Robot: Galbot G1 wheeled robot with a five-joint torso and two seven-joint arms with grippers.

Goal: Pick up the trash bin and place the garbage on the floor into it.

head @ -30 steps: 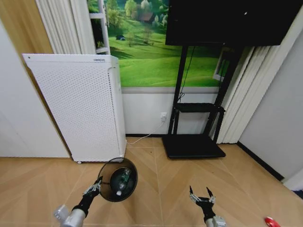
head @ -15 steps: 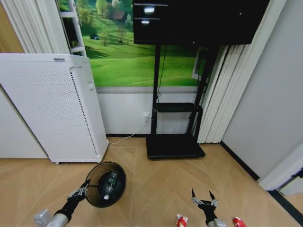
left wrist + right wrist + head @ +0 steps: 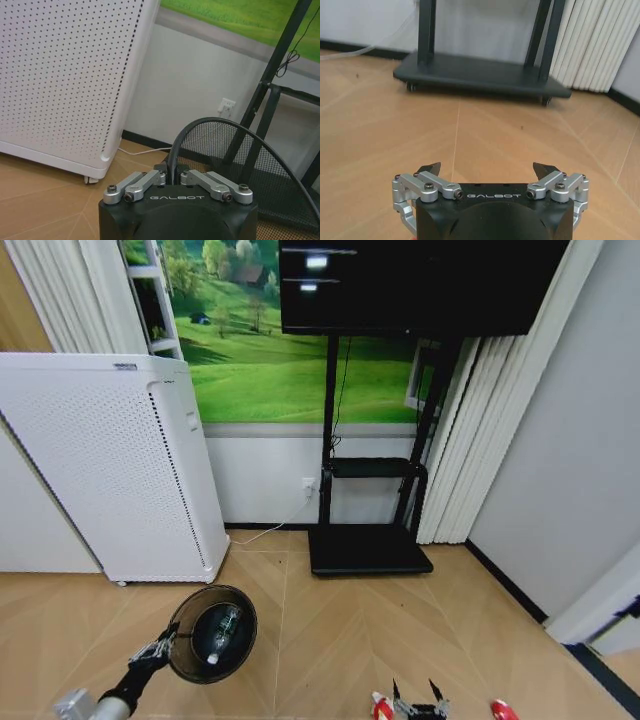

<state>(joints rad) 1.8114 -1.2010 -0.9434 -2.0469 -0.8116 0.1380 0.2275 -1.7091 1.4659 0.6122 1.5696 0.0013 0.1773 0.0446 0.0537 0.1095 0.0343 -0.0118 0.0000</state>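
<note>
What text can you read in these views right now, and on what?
"GALBOT": on the body of the left pincer, shut on the trash bin rim.
"GALBOT": on the body of the right pincer, open.
White appliance: small top label, too small to read.
Bottle in the bin: label unreadable.

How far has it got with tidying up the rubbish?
The left end effector holds the trash bin by its rim, and a bottle already lies inside. The open right end effector is low between two red-and-white pieces on the floor, which remain to collect.
</note>
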